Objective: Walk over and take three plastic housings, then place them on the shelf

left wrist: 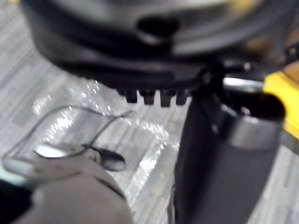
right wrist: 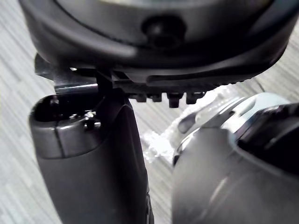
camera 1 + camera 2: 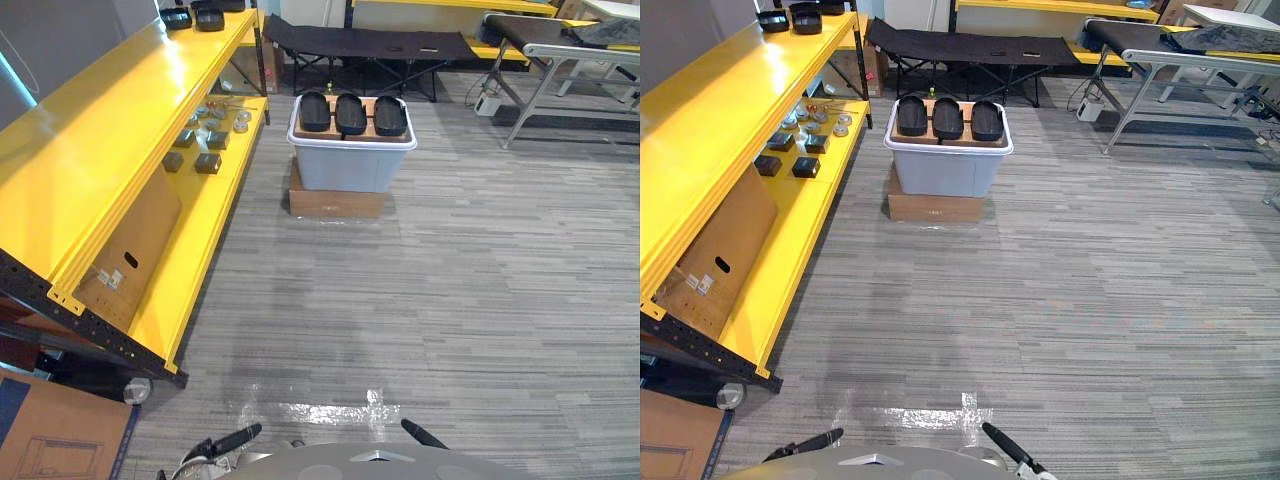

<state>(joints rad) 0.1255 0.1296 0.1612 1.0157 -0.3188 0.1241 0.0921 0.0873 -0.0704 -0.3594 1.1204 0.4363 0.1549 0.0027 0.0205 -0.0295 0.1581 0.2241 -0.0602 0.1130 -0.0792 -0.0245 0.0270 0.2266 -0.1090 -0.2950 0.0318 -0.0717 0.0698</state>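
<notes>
The dark left hand (image 3: 235, 438) and right hand (image 3: 422, 433) hung low; I could not tell whether their fingers were open. Three black oval plastic housings (image 3: 350, 113) lay atop a grey plastic bin (image 3: 345, 168) well ahead.

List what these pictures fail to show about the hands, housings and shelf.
1. The left hand and right hand: cut by the eye views' bottom edge, blurred in the wrist views; state unreadable.
2. The three plastic housings atop the grey bin: too distant for detail; they cover the bin's inside.
3. The small parts on the lower level of the yellow shelf: too small to identify.
</notes>
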